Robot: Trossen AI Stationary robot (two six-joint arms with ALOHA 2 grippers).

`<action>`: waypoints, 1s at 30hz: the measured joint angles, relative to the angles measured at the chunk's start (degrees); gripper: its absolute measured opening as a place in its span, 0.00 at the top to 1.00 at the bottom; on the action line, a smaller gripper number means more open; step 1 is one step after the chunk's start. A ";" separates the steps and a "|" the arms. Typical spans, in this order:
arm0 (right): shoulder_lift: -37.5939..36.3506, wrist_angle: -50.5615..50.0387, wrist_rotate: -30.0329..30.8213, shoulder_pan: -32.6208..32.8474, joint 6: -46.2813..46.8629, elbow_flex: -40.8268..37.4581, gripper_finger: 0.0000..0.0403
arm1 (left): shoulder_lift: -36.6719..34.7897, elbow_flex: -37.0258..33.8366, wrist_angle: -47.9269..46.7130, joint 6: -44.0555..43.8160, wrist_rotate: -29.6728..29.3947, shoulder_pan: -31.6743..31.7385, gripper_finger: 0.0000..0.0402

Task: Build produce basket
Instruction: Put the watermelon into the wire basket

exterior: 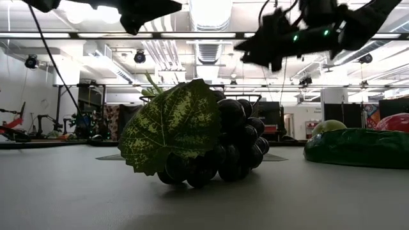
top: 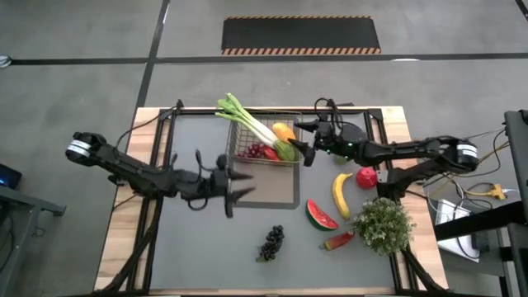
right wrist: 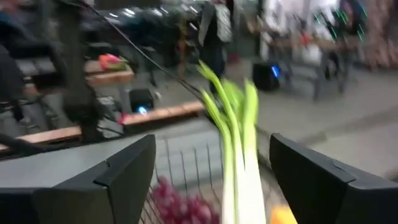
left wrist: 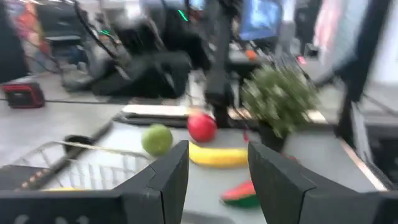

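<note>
Grapes (exterior: 217, 144) with a big leaf fill the low view, sitting on the grey tabletop (exterior: 77, 191), with the watermelon slice (exterior: 358, 148) to their right and both arms only dark shapes overhead. From above, the same grapes (top: 272, 242) lie near the front edge, well apart from the basket (top: 266, 142), which sits at the far middle of the tabletop. In the basket lie a leek (top: 246, 120) whose green top pokes out over the far left corner, a second, reddish bunch of grapes, an orange piece and a green one; what the last two are cannot be told. The right gripper (top: 304, 141) hovers at the basket's right edge, jaws released and grasping nothing; its wrist view looks between the two spread fingers (right wrist: 106, 180) down the leek (right wrist: 239, 155) onto the reddish bunch. The left gripper (top: 235, 186) hangs over the mat just near the basket, jaws parted and empty; its wrist view shows what the right one does not: the pear (left wrist: 156, 139), apple (left wrist: 201, 127) and banana (left wrist: 217, 155) beyond the basket's wire rim, with the plant (left wrist: 280, 96) behind. From above, the banana (top: 341, 193), apple (top: 367, 176), watermelon slice (top: 321, 214), pepper (top: 338, 241) and plant (top: 383, 224) cluster on the right side.
</note>
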 joint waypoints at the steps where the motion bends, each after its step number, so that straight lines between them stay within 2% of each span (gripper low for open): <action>1: -0.94 0.06 -1.15 0.00 -2.11 0.00 0.29 | 0.60 -0.04 -0.35 0.09 0.02 -0.81 0.63; 3: -1.99 0.26 -1.58 0.22 -4.08 -0.02 0.33 | 1.58 -0.07 1.06 -1.28 -0.10 -1.50 0.63; 7: -3.42 0.78 -6.49 2.20 -5.18 -0.07 0.44 | 4.16 -0.07 5.68 -3.15 -0.33 -1.87 0.63; 14: -6.33 -4.91 -6.90 5.16 -6.30 -0.13 0.60 | 6.04 0.18 7.11 -2.97 -1.12 -1.74 0.63; 17: -7.67 -6.45 -9.66 7.35 -4.11 -0.13 0.66 | 6.09 0.15 7.20 -3.18 -1.57 -1.69 0.63; 19: -9.06 -8.64 -13.67 9.24 -1.99 0.03 0.70 | 6.08 0.15 7.17 -3.14 -1.56 -1.69 0.63; 21: -10.84 -14.96 -17.05 11.28 0.01 1.84 0.74 | 5.98 0.15 7.17 -2.06 -1.57 -1.69 0.63; 23: -11.97 -24.40 -17.78 13.73 2.14 4.79 0.78 | 5.83 0.17 7.17 -0.17 -1.57 -1.69 0.63; 27: -12.13 -48.29 -17.71 20.04 3.08 12.58 0.86 | 5.81 0.26 7.19 2.70 -1.57 -1.60 0.63; 30: -10.51 -61.16 -16.11 24.45 6.44 17.75 0.90 | 5.78 0.24 7.20 3.12 -1.57 -1.52 0.63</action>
